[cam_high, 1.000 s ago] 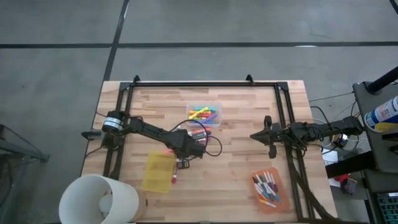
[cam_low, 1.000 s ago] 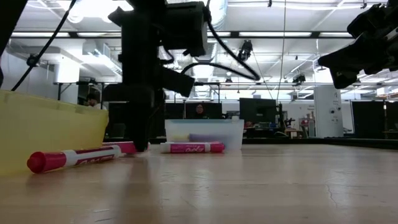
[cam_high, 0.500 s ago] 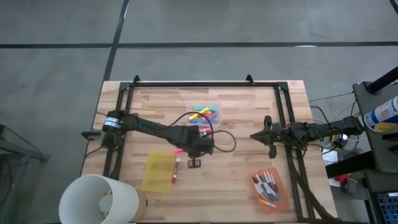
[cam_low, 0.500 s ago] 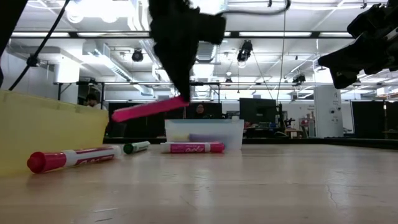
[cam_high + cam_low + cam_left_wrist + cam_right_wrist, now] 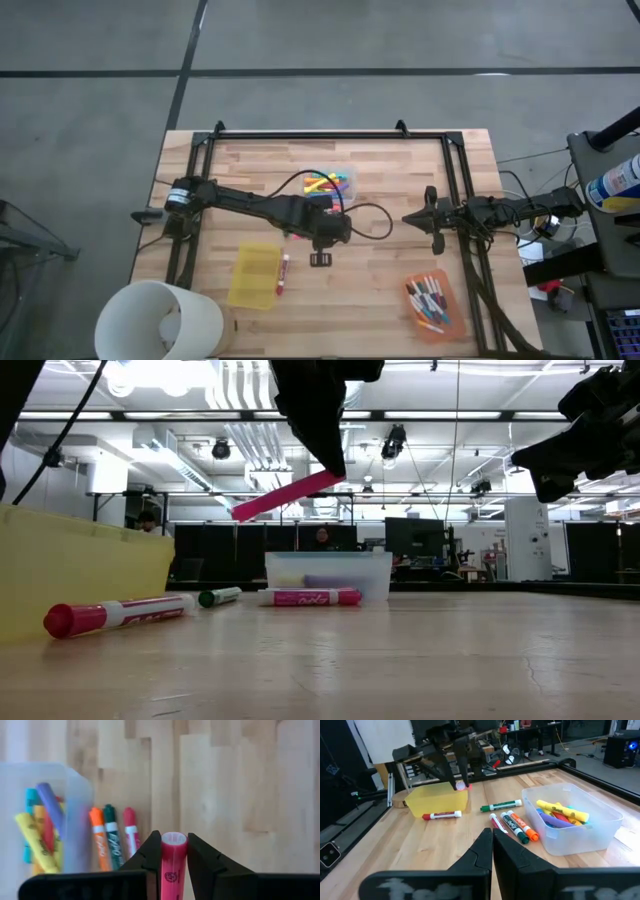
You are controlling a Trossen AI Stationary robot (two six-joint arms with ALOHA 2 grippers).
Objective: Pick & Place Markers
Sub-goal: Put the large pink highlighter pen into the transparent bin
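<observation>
Three bins on the table; four loose markers beside the clear one. Left gripper clamped on one pink marker, aloft over open wood. Right gripper pinched empty, near the right edge.

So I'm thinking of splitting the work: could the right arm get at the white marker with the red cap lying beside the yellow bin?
Probably not easily. The white red-capped marker lies by the yellow bin on the left side; the shut right gripper waits at the far side, and the left arm hangs between.

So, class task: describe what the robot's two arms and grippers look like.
Both arms are dark and slender. The left arm trails a looping black cable; a round silvery motor sits at its base. Each gripper, left and right, ends in two black wedge-shaped fingers.
</observation>
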